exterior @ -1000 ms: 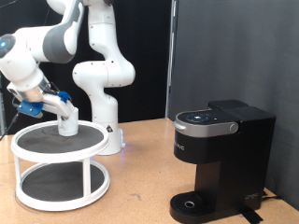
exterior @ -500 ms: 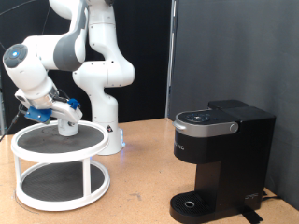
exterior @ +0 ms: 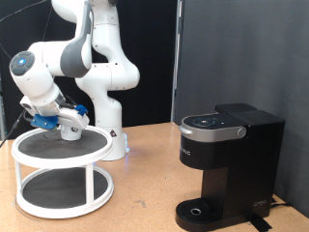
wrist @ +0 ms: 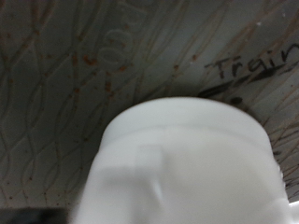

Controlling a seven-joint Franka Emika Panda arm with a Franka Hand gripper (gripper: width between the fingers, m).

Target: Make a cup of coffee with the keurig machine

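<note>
The white cup (exterior: 71, 129) stands on the top tier of a white two-tier round stand (exterior: 60, 155) at the exterior view's left. My gripper (exterior: 60, 120), with blue parts at its fingers, is right at the cup, over its top and touching or nearly touching it. In the wrist view the cup (wrist: 182, 163) fills the lower frame, blurred and very close; no fingers show there. The black keurig machine (exterior: 228, 155) stands at the exterior view's right with its lid down and nothing on its round drip base (exterior: 198, 211).
The robot's white base (exterior: 108, 106) stands behind the stand. A black backdrop covers the rear left. The wooden table (exterior: 145, 184) runs between the stand and the coffee maker. The stand's top has a dark patterned mat (wrist: 84, 84).
The arm has lowered and swung, bringing the gripper down and closer against the cup. The cup has stayed in place on the stand.
</note>
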